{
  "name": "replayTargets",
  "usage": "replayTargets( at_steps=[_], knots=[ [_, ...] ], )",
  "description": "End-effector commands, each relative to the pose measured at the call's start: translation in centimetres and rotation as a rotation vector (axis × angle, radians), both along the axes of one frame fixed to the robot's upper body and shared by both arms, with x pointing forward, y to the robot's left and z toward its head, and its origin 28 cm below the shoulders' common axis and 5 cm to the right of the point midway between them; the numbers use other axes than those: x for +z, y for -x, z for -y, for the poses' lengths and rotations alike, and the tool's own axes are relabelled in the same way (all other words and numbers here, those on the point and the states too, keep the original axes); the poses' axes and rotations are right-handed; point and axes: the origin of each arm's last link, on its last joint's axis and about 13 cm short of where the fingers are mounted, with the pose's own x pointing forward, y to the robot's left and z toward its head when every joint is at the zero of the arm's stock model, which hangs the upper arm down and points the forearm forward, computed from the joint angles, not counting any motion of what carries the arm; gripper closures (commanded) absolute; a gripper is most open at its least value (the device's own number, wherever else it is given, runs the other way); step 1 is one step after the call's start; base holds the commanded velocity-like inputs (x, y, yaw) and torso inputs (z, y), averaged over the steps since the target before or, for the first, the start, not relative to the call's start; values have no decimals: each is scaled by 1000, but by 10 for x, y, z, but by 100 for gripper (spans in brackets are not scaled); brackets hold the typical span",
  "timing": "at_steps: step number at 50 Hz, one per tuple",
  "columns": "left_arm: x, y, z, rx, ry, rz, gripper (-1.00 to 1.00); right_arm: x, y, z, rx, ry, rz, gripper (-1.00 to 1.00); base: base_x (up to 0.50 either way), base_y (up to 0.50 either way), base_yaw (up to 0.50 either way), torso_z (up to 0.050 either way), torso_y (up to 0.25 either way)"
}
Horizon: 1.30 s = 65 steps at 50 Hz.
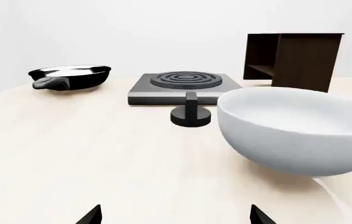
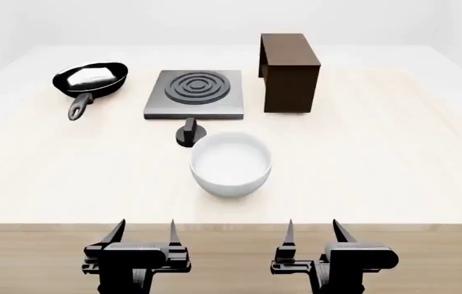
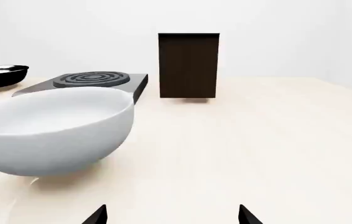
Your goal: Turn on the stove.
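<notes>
Here, you are looking at the stove, sitting in the upper centre of the head view: a flat square grey metal plate carrying a dark burner of concentric rings. Its separate knob, small, black and round, is resting on the table just below the plate's near edge, apart from it. The knob's lever is lying with its long axis running up and down the frame, pointing toward the plate; in the left wrist view the lever is showing end-on as a narrow upright bar over the round base.

A white bowl is sitting in the centre of the frame, just below and right of the knob; nothing is showing inside it. A black frying pan is lying at upper left, empty, with a pale shine on its inside, with its handle pointing down-left. A dark brown wooden box is standing at upper right, just beside the plate; its open side is showing in the left wrist view, with an inner shelf.

Your left gripper and right gripper are both hanging released at the lower edge, fingers spread, grasping nothing.
</notes>
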Motion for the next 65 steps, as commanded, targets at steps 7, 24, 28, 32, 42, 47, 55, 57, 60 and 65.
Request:
replayTargets(
  at_steps=[7, 24, 28, 32, 42, 47, 55, 57, 60, 65],
  knots=[
    [-1, 0, 0, 0, 0, 0, -100, -1, -1, -1, -4, 10, -5, -100, 0, 0, 0, 0, 0],
    [-1, -1, 0, 0, -2, 1, -100, -2, -2, 0, -22, 24, -6, -100, 0, 0, 0, 0, 0],
    [-1, 0, 0, 0, -3, 1, -100, -2, -2, 0, -17, 24, -8, -100, 0, 0, 0, 0, 0],
    [-1, 0, 0, 0, -5, -1, -100, -2, -1, -1, -17, 23, -7, -100, 0, 0, 0, 0, 0],
    [-2, -1, 0, 20, -39, -22, -100, -2, -1, -1, -16, 22, -5, -100, 0, 0, 0, 0, 0],
    [-2, -1, 0, 20, -40, -23, -100, -1, 0, -1, -17, 21, -4, -100, 0, 0, 0, 0, 0],
    [-2, -1, 0, 22, -41, -23, -100, -2, 0, -1, -18, 31, -3, -100, 0, 0, 0, 0, 0],
    [-2, -1, 0, 22, -40, -23, -100, -2, 0, -1, -19, 32, -3, -100, 0, 0, 0, 0, 0],
    [-1, -1, 0, 23, -41, -23, -100, -2, -1, -1, -28, 39, -5, -100, 0, 42, 0, 0, 0],
    [-2, -2, 0, 25, -40, -24, -100, -2, -1, -1, -35, 45, -1, -100, 0, 345, 0, 0, 0]
  ],
)
